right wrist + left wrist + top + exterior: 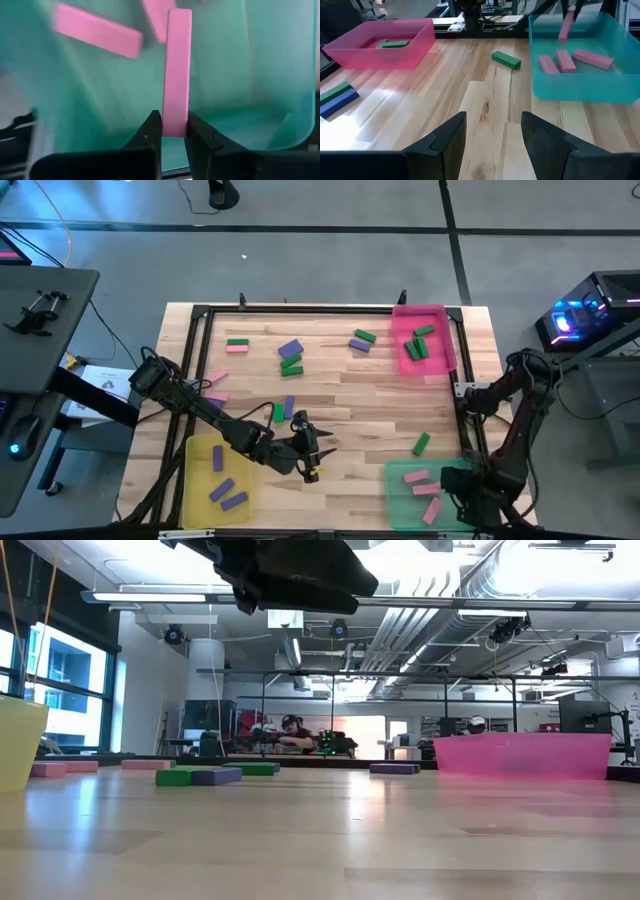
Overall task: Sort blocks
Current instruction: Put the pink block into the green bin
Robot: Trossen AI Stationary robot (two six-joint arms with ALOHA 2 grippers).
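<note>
Table [380, 395]: big wooden slab with a dark frame round it, we see trays at three corners and blocks scattered over the middle.

Green tray [400, 490]: near corner on the right arm's side. We count three pink blocks lying flat in it in the left wrist view [570, 60].

Pink tray [447, 340]: far corner on the right side, three green blocks [418, 345] sitting in it.

Yellow tray [200, 480]: near corner on the left side, holding three purple blocks [222, 488].

Left arm: stretches from the left edge out across the table, just past the yellow tray.

Right arm: folded up at the right edge, reaching down over the green tray.

Left tool [308, 452]: hovers over bare wood near the middle front, fingers part open with nothing between them, as the left wrist view [492, 135] shows.

Right tool [172, 132]: over the green tray, fingers pinched narrow on one end of a pink block.

Held pink block [178, 70]: sticks straight out from the right tool's fingers, above the tray floor, with other pink blocks below it.

Loose blocks: one green block [421, 443] lies alone between the green tray and the table's middle. A green and purple pair [362, 341] sits near the pink tray. A purple and green cluster [291, 356] is at far centre. A green and pink pair [237, 345] is further left, and pink ones [215, 388] lie beside the left arm.
</note>
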